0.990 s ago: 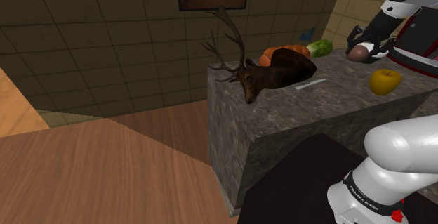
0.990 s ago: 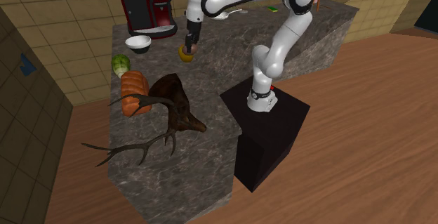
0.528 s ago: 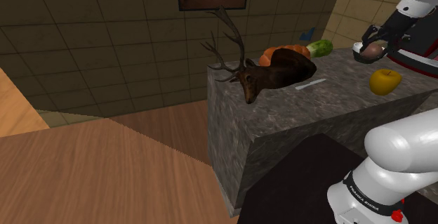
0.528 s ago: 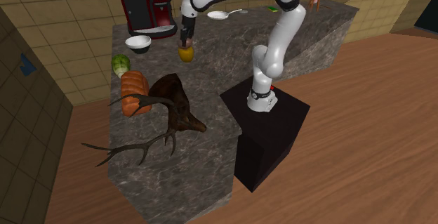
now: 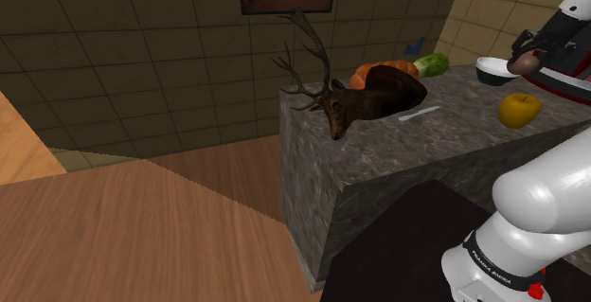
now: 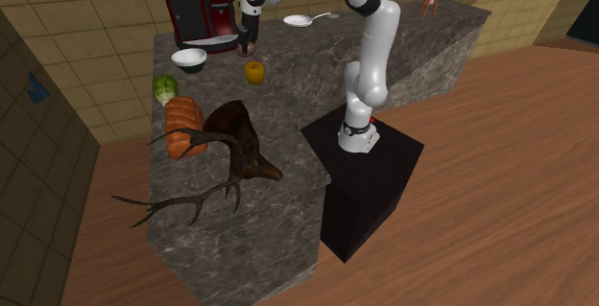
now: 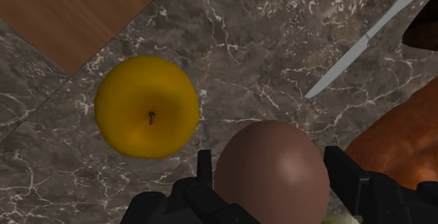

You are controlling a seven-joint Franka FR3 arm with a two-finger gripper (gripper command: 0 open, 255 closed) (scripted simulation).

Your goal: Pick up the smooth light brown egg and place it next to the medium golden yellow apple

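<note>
Shoulder view, pincer (image 5: 524, 60): I see it raised over the stone tabletop (image 5: 445, 144), clenched on the brown egg (image 5: 521, 64).
Shoulder view, yellow apple (image 5: 519, 109): it rests on the tabletop below the egg, apart from it, with a white bowl (image 5: 492, 69) behind.
Second exterior view, pincer: it hangs near the apple, beside the red coffee machine (image 6: 200, 9).
Wrist view, egg: I see both fingers (image 7: 205, 173) pressing its sides, clear of the tabletop. The apple lies near it and a knife (image 7: 368, 40) farther off.

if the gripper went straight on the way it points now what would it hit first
Probably the bare dark marbled stone countertop, met first by the smooth brown egg that the black gripper clasps, just beside the round yellow apple; depth is hard to judge.
</note>
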